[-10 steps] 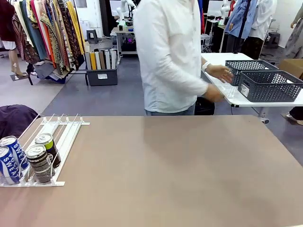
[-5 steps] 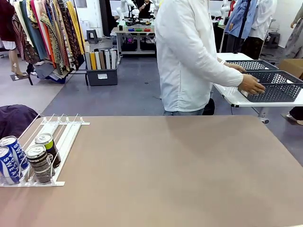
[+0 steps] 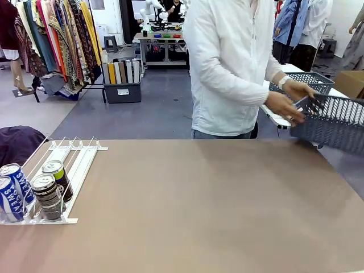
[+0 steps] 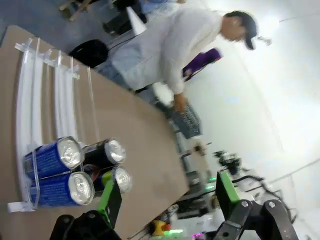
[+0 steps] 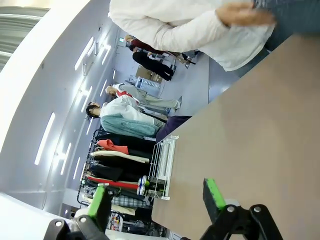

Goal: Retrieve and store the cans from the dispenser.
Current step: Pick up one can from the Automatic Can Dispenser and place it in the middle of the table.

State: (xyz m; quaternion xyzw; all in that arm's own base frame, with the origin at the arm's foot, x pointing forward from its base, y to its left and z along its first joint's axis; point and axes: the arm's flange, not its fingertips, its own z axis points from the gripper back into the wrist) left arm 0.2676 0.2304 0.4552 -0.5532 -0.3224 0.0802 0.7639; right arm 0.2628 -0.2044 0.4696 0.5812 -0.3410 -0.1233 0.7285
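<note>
The white dispenser lies at the table's left edge. At its low near end stand two blue-and-white cans and two dark cans. In the left wrist view my left gripper is open above the table, with the dispenser, the blue cans and the dark cans ahead of it. My right gripper is open and holds nothing; it hangs over the bare tabletop, far from the dispenser.
A person in a white shirt stands at the far side and holds a dark grey lattice basket in both hands beyond the table's right corner. A second basket sits on a white side table behind.
The person has turned to the side table, lifted the dark grey basket off it and swung it tilted toward my table. The cans and the dispenser have not moved.
</note>
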